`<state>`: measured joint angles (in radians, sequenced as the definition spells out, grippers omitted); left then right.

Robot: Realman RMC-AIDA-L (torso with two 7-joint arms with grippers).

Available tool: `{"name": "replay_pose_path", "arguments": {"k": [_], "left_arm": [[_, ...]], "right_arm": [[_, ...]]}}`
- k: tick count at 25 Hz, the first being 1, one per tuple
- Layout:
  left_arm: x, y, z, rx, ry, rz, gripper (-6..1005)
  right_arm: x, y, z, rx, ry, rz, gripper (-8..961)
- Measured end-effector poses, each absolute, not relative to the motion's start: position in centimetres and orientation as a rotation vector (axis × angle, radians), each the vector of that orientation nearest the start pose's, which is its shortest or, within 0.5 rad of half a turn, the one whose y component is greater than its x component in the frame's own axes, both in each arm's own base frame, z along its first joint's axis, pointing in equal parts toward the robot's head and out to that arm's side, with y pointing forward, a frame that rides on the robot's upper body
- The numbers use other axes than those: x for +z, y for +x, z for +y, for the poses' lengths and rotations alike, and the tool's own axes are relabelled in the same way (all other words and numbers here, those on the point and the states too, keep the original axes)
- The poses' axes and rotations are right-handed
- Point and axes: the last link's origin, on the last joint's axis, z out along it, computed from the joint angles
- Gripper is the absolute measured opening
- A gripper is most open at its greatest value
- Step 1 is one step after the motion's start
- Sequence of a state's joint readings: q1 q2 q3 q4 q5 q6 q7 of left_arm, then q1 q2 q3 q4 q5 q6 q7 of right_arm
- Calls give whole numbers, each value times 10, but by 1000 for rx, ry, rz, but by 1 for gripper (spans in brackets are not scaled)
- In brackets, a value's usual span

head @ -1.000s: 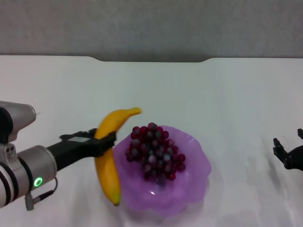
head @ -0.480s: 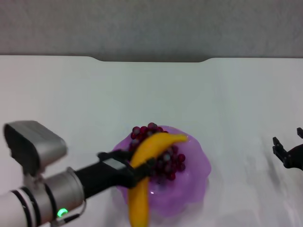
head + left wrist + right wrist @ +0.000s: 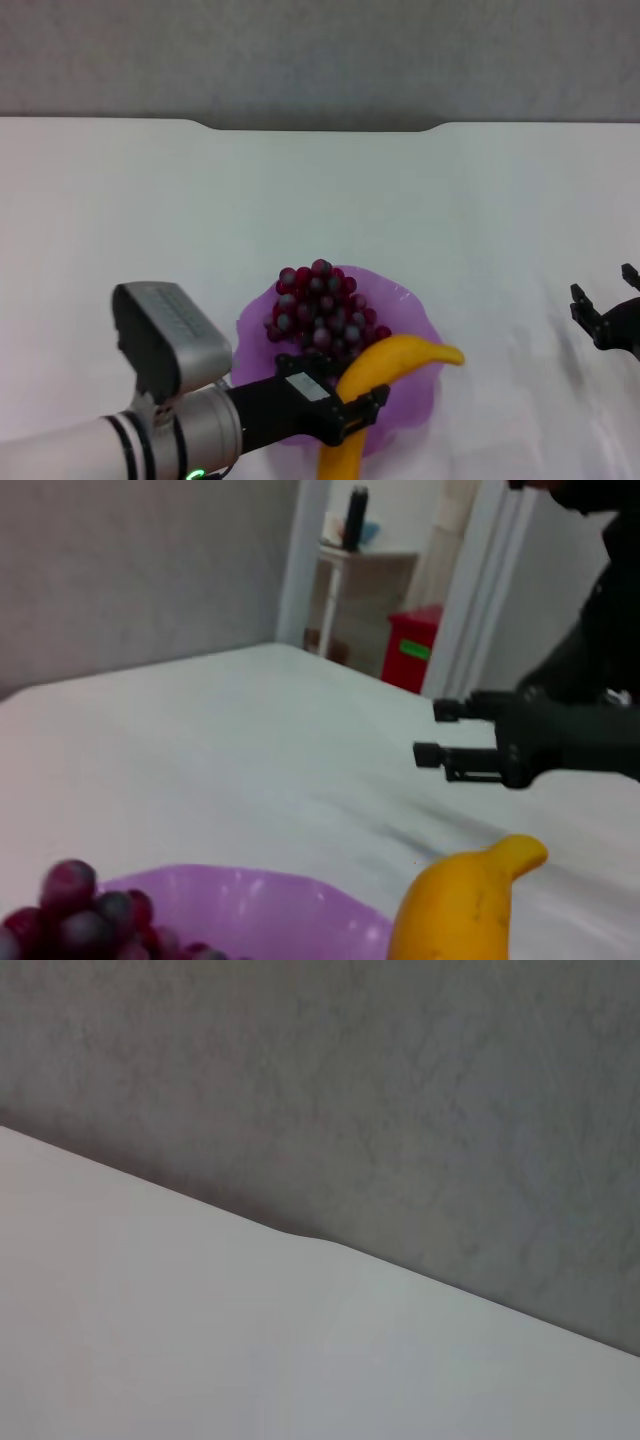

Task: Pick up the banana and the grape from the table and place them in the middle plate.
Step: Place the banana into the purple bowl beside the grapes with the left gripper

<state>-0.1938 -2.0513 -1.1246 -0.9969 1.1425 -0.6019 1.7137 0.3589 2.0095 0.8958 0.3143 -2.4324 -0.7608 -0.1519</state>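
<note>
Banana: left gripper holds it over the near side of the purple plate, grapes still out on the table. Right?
One thing is off: the grapes are not on the table; the head view shows them in the purple plate. The rest stands: the left gripper holds the banana over the plate's near side. The right gripper sits idle at the table's right.

Silver left arm (image 3: 150,430), black banding, green light, black fingers (image 3: 340,405)

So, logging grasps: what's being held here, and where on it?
The left gripper holds the curved yellow banana around its middle; the right gripper holds nothing.
</note>
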Motion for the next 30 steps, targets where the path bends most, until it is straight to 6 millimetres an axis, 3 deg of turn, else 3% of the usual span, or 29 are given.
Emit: {"name": "replay_pose_path", "arguments": {"k": [8,17,21,30], "left_arm": [[-118,-214,300,-518,-2573,-665,550],[-109,-217,328,-496,-2391,-734,549],[-112,-223,329,-483,-2346,-786,549],[-121,-213,323,-519,-2373,-808,549]], "right_arm": [[-35,368,323,204,-1832,494,700],[-36,367,322,203,-1835,492,700],[-36,367,323,204,-1835,492,699],[-36,368,322,202,-1834,492,699]]}}
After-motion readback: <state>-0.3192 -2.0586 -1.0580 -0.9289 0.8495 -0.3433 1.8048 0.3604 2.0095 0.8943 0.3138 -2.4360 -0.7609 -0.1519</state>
